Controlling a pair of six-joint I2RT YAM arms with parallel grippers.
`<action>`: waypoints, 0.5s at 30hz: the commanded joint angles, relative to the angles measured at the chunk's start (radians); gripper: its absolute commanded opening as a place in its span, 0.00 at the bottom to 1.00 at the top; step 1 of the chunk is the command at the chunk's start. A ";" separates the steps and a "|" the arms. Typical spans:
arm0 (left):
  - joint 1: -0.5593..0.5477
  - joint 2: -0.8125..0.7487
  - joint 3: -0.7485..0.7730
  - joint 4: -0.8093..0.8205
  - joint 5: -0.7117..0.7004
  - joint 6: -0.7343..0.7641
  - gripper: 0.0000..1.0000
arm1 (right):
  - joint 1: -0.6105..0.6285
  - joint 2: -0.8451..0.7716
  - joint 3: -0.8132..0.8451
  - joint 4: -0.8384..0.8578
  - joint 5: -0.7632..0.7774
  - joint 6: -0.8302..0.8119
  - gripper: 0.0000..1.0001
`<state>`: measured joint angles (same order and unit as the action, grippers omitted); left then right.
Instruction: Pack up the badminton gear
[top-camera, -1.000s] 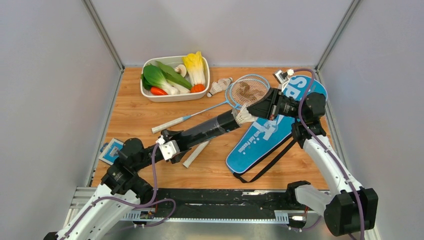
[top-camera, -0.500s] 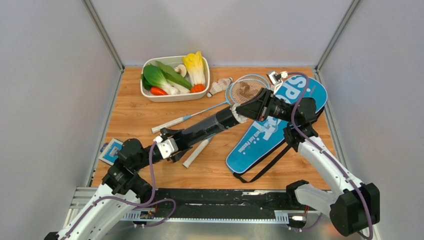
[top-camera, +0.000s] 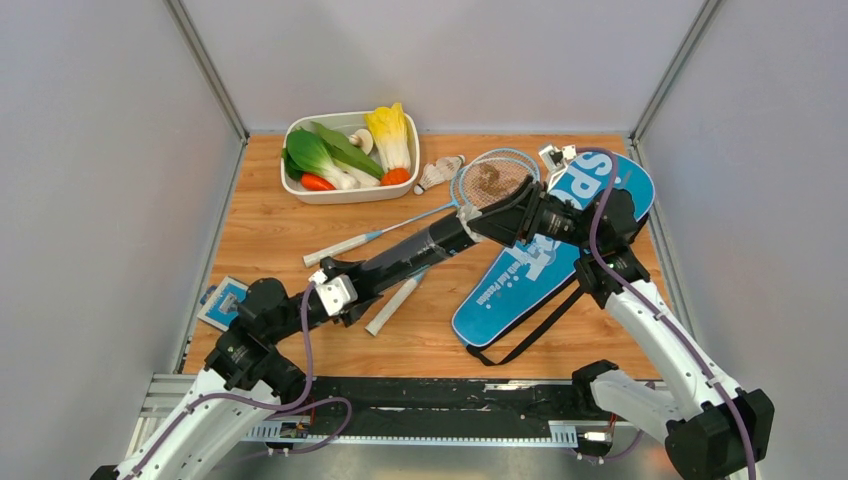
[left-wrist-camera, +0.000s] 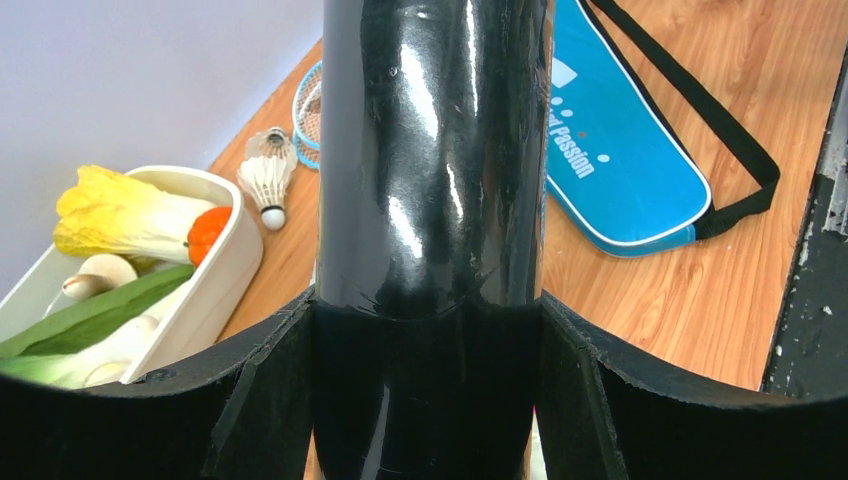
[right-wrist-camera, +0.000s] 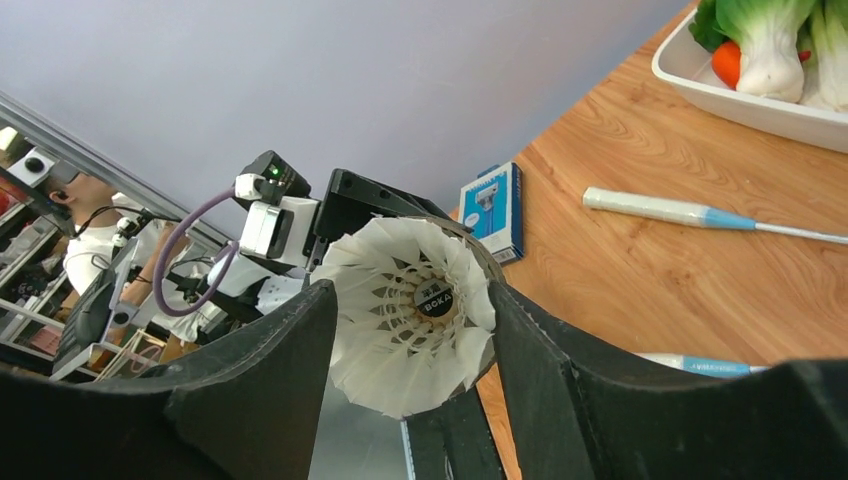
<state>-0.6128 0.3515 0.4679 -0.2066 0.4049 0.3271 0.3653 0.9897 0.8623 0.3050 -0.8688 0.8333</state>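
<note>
Your left pincer (left-wrist-camera: 425, 345) is clamped on the lower part of the black tube (top-camera: 410, 252), one finger on each side. The tube is lifted off the table and slants from 8 o'clock up towards 2 o'clock.

Your right pincer (right-wrist-camera: 412, 295) meets the tube's open end, its jaws parted. A shuttlecock (right-wrist-camera: 400, 345) sits in the tube's mouth between them. You cannot tell whether the fingers (right-wrist-camera: 270, 390) touch the feathers.

Two more shuttlecocks (top-camera: 438, 172) lie at 12 o'clock, just beside the tray of vegetables (top-camera: 350, 193) at 11 o'clock.

One racket (top-camera: 495, 180) lies with its head at 1 o'clock, partly under your right arm, and its handle towards 9 o'clock. A second racket handle (top-camera: 392, 305) shows under the tube near the middle.

The blue cover (top-camera: 530, 270) lies flat at 3 o'clock, with its black strap (top-camera: 535, 325) trailing towards 5 o'clock. A small blue box (top-camera: 222, 300) lies at 8 o'clock.
</note>
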 joint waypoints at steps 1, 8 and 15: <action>-0.002 -0.036 0.026 0.105 0.046 0.010 0.36 | -0.011 -0.002 0.009 -0.096 0.035 -0.067 0.63; -0.003 -0.039 0.029 0.093 0.041 0.016 0.36 | -0.019 0.002 0.008 -0.105 0.040 -0.082 0.27; -0.002 -0.030 0.027 0.114 0.051 0.016 0.36 | -0.015 0.041 -0.010 -0.034 0.015 -0.020 0.00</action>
<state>-0.6128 0.3298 0.4664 -0.2321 0.3988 0.3344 0.3523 1.0042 0.8623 0.2234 -0.8497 0.7826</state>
